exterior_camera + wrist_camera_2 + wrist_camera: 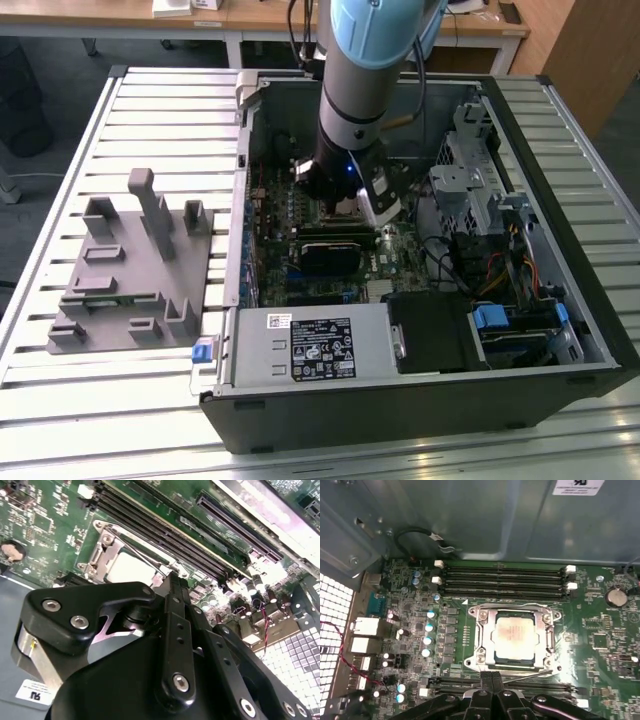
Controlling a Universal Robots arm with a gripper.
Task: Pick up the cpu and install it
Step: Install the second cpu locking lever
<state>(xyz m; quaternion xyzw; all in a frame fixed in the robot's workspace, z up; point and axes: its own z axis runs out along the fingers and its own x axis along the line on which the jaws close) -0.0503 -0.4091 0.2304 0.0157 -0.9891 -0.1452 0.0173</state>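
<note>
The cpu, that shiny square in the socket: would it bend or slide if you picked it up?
Probably stiff: the cpu looks like a flat metal-topped plate. Its smooth, shiny top could be slippery. It looks thin, so likely light, and it lies flat inside the socket frame, so it shouldn't roll or tip.

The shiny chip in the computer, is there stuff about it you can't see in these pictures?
- In the exterior view, the arm hides most of the cpu and its socket.
- In the second wrist view, the gripper covers the lower part of the cpu.
- In the first wrist view, the cpu sits inside the socket frame, but whether the frame is locked down cannot be told.
</note>
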